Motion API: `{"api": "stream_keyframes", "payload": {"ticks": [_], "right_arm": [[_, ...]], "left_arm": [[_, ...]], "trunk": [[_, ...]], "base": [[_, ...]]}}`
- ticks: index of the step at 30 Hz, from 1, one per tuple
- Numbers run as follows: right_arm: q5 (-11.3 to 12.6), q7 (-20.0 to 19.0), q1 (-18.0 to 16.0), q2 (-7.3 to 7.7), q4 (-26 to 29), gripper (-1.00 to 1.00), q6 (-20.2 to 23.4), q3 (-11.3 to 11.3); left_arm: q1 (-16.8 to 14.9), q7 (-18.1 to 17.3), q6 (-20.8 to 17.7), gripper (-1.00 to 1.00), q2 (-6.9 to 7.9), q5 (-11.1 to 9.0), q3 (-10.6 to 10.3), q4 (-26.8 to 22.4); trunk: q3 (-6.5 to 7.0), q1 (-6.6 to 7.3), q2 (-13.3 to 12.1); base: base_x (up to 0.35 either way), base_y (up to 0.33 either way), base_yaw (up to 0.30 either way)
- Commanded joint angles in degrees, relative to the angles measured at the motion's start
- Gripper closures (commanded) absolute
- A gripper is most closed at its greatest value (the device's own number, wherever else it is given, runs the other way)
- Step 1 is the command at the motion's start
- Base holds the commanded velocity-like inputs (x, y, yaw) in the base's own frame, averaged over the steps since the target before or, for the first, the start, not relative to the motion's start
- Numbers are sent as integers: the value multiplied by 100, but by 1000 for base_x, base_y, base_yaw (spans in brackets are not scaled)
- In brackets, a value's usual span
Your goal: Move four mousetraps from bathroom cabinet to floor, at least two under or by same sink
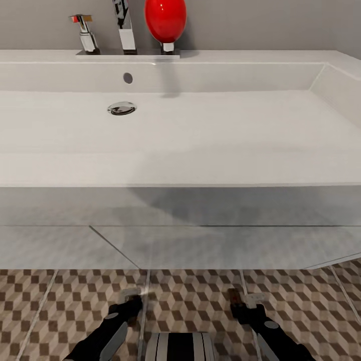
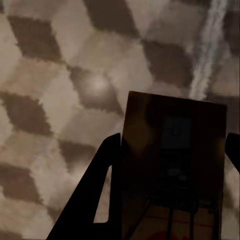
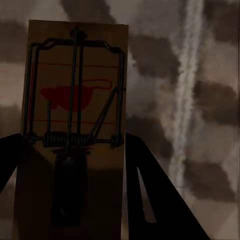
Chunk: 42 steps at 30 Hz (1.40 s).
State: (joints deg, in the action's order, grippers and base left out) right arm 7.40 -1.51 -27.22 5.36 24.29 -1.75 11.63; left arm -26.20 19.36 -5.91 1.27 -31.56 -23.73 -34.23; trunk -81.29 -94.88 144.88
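I am facing the white bathroom sink [image 1: 180,150], with its chrome faucet [image 1: 126,30] at the back. Below its front panels lies the cube-patterned bathroom floor [image 1: 190,301]. My left gripper [image 1: 131,301] hangs low over the tiles, shut on a mousetrap [image 2: 172,160], a brown board seen with its dark metal parts between the fingers [image 2: 95,200]. My right gripper [image 1: 240,303] is shut on another mousetrap [image 3: 75,115], which has a red mouse print and a wire spring; it shows edge-on in the head view as a mousetrap [image 1: 234,297]. The cabinet is out of view.
A red bulb-shaped bottle [image 1: 165,20] and a second chrome tap [image 1: 86,35] stand on the sink's back ledge. The sink's glossy front panel [image 1: 200,240] overhangs the floor just ahead of both grippers. A pale grout line [image 3: 182,100] runs beside the right trap.
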Motion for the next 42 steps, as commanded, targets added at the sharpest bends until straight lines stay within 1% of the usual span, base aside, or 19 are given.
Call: {"api": "stream_keyframes", "payload": {"ticks": [1,5,7,9,10,11,13,14,16,19,24,30,32,36,42], "right_arm": [[80,-18,-3,6,20,100,-24,32],[80,31,-14,45,233,100,-37,27],[84,186,-72,74,342,100,-34,16],[89,279,-161,82,371,100,-30,5],[90,292,-177,83,375,100,-29,4],[90,311,-203,85,381,100,-28,1],[88,330,-233,86,387,100,-28,0],[88,335,-241,87,388,100,-29,-1],[90,347,-277,87,384,100,-38,-2],[90,357,-311,88,377,100,-60,-2],[91,359,-325,88,375,100,-69,-2],[87,355,-328,88,374,100,-71,2],[90,354,-328,85,369,100,-75,4],[93,353,-328,80,357,100,-85,5],[81,353,-328,79,350,100,-101,20]], "left_arm": [[-4,73,-26,100,9,-27,-50,-66],[-12,82,-22,100,29,-12,-49,-273],[-39,87,-12,100,68,135,-37,-340],[-103,90,-6,100,117,388,-28,-408],[-119,93,-4,100,125,454,-26,-420],[-143,103,-2,100,137,572,-18,-439],[-163,113,16,100,150,685,11,-454],[-167,114,34,100,153,710,28,-456],[-177,126,186,100,163,769,130,-465],[-187,134,376,100,169,796,268,-472],[-236,139,460,100,166,807,350,-498],[-274,130,540,100,163,809,370,-521],[-278,124,697,100,151,811,370,-506],[-280,84,895,100,140,817,369,-472],[-280,63,936,100,125,820,369,-460]], "trunk": [[-4,1,1],[-4,1,1],[-4,1,1],[-4,1,1],[-4,1,1],[-4,1,1],[-4,1,1],[-4,1,1],[-4,1,1],[-4,1,1],[-4,1,1],[-4,1,1],[-4,1,1],[-4,1,1],[-4,1,1]], "base": [[0,0,0],[0,0,0],[0,0,0],[0,0,0],[0,0,0],[0,0,0],[0,0,0],[0,0,0],[0,0,0],[0,0,0],[0,0,0],[0,0,0],[0,0,0],[0,0,0],[0,0,0]]}}
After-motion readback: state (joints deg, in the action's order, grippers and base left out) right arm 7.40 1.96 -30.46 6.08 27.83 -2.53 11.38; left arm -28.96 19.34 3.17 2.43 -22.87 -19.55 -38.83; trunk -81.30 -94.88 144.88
